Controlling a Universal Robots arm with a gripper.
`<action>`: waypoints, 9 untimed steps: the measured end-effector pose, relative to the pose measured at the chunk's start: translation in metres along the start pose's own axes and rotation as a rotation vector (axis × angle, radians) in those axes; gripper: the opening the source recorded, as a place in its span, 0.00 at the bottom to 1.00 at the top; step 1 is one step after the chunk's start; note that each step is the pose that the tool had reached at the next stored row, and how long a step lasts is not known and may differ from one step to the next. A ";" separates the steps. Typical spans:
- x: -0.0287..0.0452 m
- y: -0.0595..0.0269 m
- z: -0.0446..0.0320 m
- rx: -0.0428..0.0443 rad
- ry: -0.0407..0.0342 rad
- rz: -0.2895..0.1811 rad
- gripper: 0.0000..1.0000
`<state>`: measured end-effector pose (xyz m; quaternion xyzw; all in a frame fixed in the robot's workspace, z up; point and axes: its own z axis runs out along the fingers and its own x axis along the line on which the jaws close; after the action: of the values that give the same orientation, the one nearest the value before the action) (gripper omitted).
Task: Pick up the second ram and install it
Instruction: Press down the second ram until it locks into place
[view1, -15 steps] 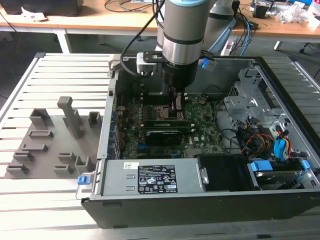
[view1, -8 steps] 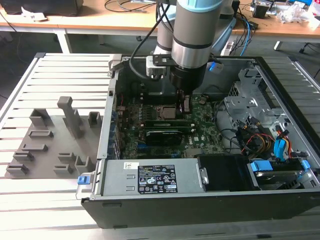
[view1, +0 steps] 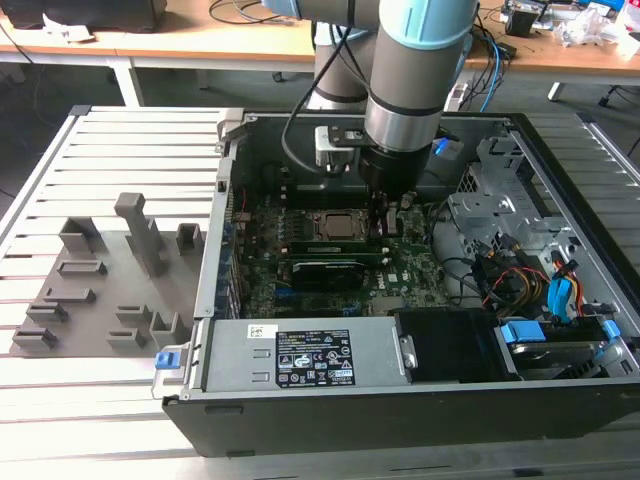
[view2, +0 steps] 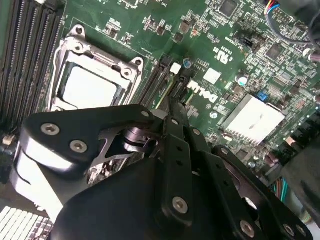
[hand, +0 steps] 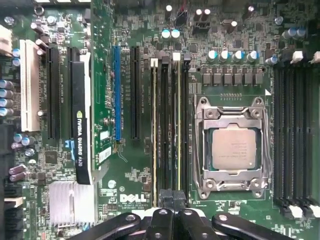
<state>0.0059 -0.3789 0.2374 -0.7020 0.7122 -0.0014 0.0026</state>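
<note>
Gripper (hand: 172, 197) fingers are drawn together in the first wrist view, their tips at the end of the second ram (hand: 178, 125), which stands on edge in its slot. One more stick (hand: 154, 125) sits two slots over, making two. Just beside them is one CPU socket (hand: 233, 147) on the motherboard (hand: 125, 165). Farther out, the computer case (view1: 400, 410) lies open on a slatted table (view1: 110, 420).

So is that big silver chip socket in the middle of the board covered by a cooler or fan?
No. In the first wrist view the CPU socket lies bare, its metal-capped chip in plain sight inside the silver frame.
</note>
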 end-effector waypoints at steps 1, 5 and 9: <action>-0.0002 -0.0001 0.0018 0.0001 -0.0001 0.000 0.11; -0.0001 0.0063 -0.0049 0.0064 -0.0057 0.000 0.11; 0.0004 0.0429 -0.0040 0.0089 -0.0421 0.000 0.11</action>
<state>-0.0370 -0.3787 0.2411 -0.7017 0.7121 0.0103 0.0207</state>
